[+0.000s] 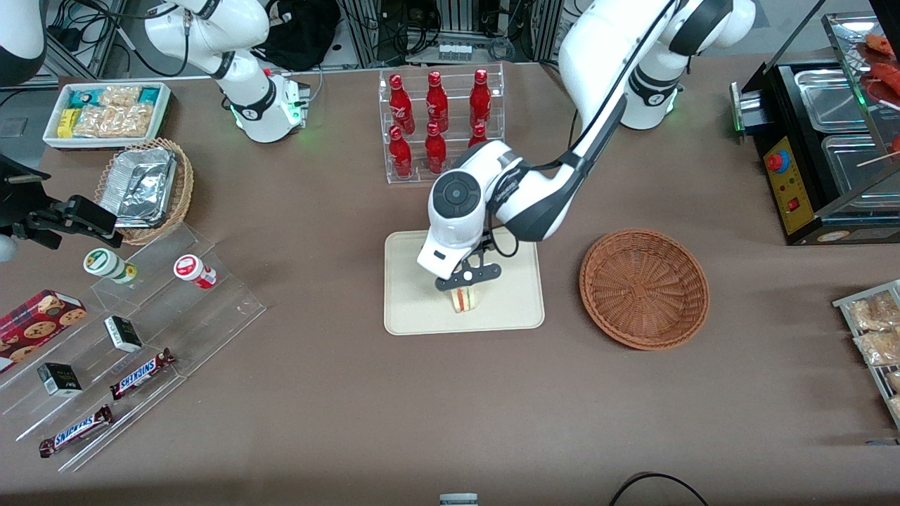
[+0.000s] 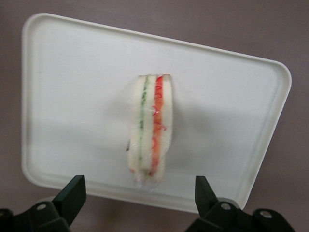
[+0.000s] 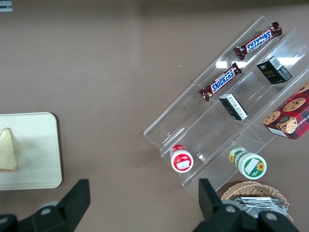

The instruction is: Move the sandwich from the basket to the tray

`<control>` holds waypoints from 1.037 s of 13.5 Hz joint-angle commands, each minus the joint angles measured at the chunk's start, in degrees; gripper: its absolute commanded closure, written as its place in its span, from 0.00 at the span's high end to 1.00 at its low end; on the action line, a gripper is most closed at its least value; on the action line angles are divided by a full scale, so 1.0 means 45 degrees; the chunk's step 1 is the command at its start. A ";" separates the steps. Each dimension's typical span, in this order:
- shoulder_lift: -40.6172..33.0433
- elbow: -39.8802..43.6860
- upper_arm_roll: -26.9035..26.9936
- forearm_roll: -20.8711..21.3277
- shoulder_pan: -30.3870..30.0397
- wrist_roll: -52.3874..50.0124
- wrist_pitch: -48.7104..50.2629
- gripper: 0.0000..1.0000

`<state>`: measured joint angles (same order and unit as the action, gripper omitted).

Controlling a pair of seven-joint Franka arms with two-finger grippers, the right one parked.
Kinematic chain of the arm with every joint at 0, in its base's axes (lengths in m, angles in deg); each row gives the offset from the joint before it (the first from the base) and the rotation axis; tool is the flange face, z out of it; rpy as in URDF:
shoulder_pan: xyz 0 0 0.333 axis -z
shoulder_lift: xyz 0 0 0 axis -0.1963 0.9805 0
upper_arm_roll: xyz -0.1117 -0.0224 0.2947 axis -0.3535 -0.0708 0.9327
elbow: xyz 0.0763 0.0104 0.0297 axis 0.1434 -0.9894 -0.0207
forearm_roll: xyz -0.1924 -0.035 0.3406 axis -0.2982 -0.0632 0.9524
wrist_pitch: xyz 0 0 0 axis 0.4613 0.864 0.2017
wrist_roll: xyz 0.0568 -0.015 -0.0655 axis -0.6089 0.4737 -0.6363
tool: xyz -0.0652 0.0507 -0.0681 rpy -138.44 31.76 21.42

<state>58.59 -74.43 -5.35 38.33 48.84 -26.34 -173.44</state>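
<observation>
The sandwich [image 1: 465,299] stands on its edge on the cream tray [image 1: 415,309], near the tray's middle, its red and green filling showing. My left gripper [image 1: 469,281] hangs just above it, open and empty. In the left wrist view the sandwich [image 2: 150,128] rests on the tray [image 2: 72,96] and the two fingers of the gripper [image 2: 139,186] stand wide apart, clear of it. The reddish-brown basket [image 1: 643,288] sits empty beside the tray, toward the working arm's end. The right wrist view shows the sandwich [image 3: 7,150] on the tray, at the picture's left edge.
A clear rack of red bottles [image 1: 439,123] stands farther from the front camera than the tray. A stepped acrylic shelf [image 1: 140,337] with snack bars and cups lies toward the parked arm's end, with a tan wicker basket of foil containers [image 1: 144,190]. A black food warmer [image 1: 815,147] stands at the working arm's end.
</observation>
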 commanded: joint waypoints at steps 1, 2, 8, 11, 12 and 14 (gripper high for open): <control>-0.0842 -0.0225 0.0668 0.0098 0.0081 0.0638 0.0969 1.00; -0.1018 -0.0225 0.1039 0.0098 0.0120 0.0544 0.1571 1.00; -0.2129 -0.1237 0.1960 0.0079 -0.0949 0.2118 0.2241 1.00; -0.2932 -0.2059 0.1960 0.0078 -0.1655 0.3215 0.2260 1.00; -0.3146 -0.2235 0.1960 0.0078 -0.1908 0.3566 0.2338 1.00; -0.3634 -0.2606 0.1960 0.0059 -0.2552 0.4522 0.2533 1.00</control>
<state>46.23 -82.39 3.76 38.45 39.42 -9.56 -162.96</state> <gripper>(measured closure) 0.000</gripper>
